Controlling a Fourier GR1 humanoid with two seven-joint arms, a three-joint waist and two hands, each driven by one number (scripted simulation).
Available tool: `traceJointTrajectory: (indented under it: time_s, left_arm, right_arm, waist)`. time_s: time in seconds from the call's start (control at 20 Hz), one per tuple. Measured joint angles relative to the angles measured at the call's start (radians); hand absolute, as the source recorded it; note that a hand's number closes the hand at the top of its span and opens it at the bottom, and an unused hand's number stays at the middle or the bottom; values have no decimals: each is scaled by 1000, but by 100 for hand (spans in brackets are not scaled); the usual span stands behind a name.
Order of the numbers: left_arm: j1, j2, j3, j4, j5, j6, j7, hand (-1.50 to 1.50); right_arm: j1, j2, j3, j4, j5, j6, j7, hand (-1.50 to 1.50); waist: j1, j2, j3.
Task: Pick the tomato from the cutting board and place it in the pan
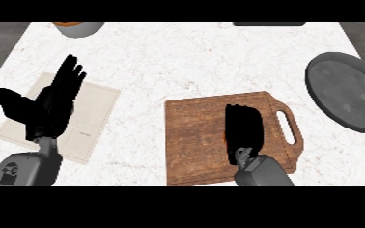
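A brown wooden cutting board (200, 140) with a handle slot lies at centre right. My right hand (243, 131) hovers over the board's right half, seen edge-on as a dark block. No tomato shows; the hand covers that part of the board. The dark grey round pan (342, 92) sits at the right edge, apart from the board. My left hand (55, 100) rests open at the left, fingers up and spread, holding nothing.
A pale folded cloth (92, 113) lies under the left hand. A grey bowl (78, 28) with something orange inside stands at the back left. A dark object (269, 23) shows at the back edge. White marble counter (185, 63) stretches between them.
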State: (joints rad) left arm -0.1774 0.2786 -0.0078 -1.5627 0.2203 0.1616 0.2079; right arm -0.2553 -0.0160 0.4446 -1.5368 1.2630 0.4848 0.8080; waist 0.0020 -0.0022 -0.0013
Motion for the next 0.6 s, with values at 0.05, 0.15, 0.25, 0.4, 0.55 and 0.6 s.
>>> traceJointTrajectory:
  time_s: [0.05, 0.15, 0.25, 0.4, 0.55, 0.6]
  left_arm:
    - [-2, -2, 5, 4, -5, -3, 1, 0]
    - [-10, -13, 9, 3, -13, -4, 13, 0]
    - [-7, -32, 8, 20, -27, -7, -10, 0]
    - [-2, -31, 27, 7, -30, -25, 5, 0]
    - [5, -46, 25, -12, -46, -21, 16, 0]
    - [-7, -53, 22, -6, -52, -17, 20, 0]
  right_arm:
    - [6, -2, 8, -3, 7, -8, -10, 150]
    - [0, -12, -6, 10, 8, -31, -47, 150]
    - [1, -14, -13, 31, 12, -70, -77, 150]
    - [4, -3, -13, 35, 29, -90, -91, 150]
    - [11, -2, -21, 38, 36, -118, -114, 150]
    - [-2, -1, -23, 41, 39, -125, -111, 150]
  waist:
    - [0, -1, 0]
    - [0, -2, -1]
    - [0, -4, -2]
    - [-1, -5, -3]
    - [-1, -6, -4]
    - [-2, -5, -4]
